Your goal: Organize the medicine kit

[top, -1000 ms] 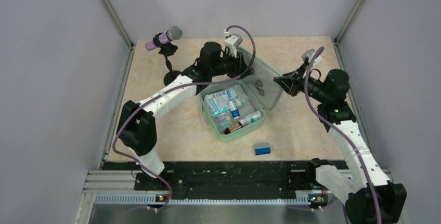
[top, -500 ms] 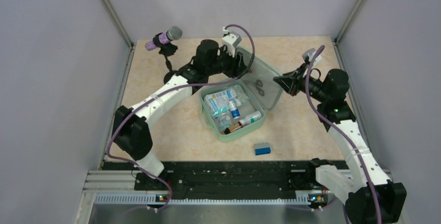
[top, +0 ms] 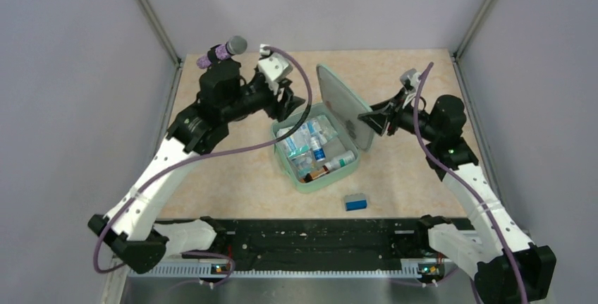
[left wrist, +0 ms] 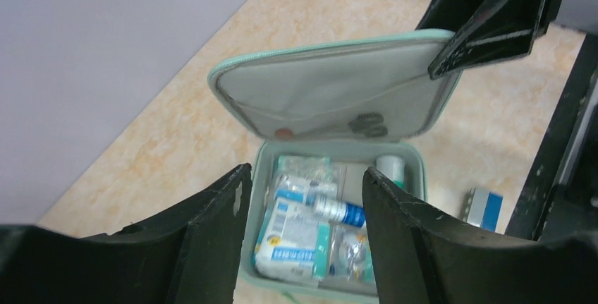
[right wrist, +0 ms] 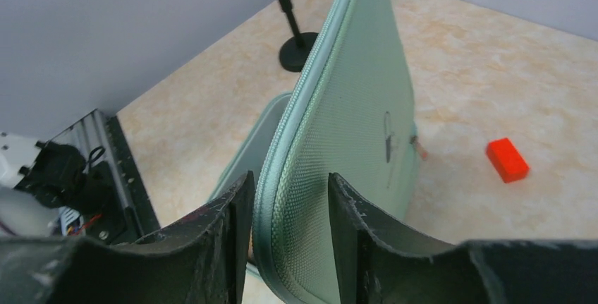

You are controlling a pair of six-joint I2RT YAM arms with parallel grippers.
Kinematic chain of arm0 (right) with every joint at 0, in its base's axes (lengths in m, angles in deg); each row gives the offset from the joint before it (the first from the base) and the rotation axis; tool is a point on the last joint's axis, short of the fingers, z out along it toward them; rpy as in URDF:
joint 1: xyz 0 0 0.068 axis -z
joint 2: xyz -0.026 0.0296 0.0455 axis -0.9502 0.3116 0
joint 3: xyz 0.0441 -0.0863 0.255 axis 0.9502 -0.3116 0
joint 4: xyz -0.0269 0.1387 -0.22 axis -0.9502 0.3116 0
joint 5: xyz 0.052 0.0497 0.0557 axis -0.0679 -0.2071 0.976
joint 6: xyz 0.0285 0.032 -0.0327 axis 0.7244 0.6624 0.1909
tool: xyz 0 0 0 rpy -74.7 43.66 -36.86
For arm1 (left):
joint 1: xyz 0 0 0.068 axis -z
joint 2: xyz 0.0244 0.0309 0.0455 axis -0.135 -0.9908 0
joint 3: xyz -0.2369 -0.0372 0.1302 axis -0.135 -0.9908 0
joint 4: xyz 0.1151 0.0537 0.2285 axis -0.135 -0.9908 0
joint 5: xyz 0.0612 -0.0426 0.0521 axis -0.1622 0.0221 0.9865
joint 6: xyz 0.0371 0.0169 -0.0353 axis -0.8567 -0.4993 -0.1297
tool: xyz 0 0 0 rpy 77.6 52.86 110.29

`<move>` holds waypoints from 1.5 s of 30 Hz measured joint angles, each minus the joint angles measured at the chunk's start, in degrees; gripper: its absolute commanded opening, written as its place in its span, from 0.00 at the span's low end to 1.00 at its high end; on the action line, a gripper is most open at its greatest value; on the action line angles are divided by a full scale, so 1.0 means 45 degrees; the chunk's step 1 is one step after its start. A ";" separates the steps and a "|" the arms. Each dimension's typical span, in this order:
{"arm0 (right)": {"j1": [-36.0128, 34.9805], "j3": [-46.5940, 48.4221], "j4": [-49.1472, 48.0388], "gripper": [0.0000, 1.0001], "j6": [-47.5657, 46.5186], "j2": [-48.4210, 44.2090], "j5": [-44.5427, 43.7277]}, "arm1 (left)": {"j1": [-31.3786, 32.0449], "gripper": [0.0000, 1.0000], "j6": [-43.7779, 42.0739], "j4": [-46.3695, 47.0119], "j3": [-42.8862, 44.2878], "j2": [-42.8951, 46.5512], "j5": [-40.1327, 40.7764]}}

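The medicine kit sits on the worktop at the middle of the top view. Its base is open and packed with packets and small bottles. Its lid stands nearly upright along the base's far-right side.

My right end effector is narrowed onto the lid's free edge. In the right wrist view one finger lies on the inner face and the other on the woven outer face.

My left end effector is wide and holds nothing. It hangs just beyond the kit's upper-left corner and looks down into the base.

I judge the step in hand to be swinging the lid down to close the case. To do it well, my right wrist should follow the hinge's arc rather than push straight across, so the base does not skid toward the lower left. The pinch should stay near the edge and let go before the fingers get trapped against the rim.

A bottle lies across the packets, and I cannot tell if it stands above the rim. I would lower the lid slowly and watch for it. My left fingers should stay out of the lid's path, or press the base's near wall to steady it.

A blue block lies lower right of the kit. A red block lies at the right of the right wrist view. Both are outside the case, and if they belong inside, closing should wait.
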State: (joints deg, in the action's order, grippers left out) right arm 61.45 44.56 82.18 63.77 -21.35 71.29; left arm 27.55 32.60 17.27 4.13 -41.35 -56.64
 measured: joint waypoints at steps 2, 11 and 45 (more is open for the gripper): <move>-0.0563 0.0000 0.0117 0.52 0.0112 -0.0053 0.0408 | -0.0087 0.68 -0.0612 -0.0811 -0.0389 0.0937 0.0160; -0.1496 0.0209 0.2973 0.62 -0.1214 -0.0461 0.2540 | -0.0840 0.71 -0.3104 -0.3643 -0.1263 0.2900 0.0733; 0.0544 0.1753 1.2143 0.65 -1.9895 0.6708 0.1273 | 0.0243 0.64 -1.2580 -0.5931 -0.3900 -0.1768 -0.0452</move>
State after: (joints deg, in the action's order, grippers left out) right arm 63.90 52.45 136.82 -25.76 8.83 77.02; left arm 28.64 -24.01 -9.41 -13.42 -49.31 -58.68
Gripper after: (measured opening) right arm 0.652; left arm 0.645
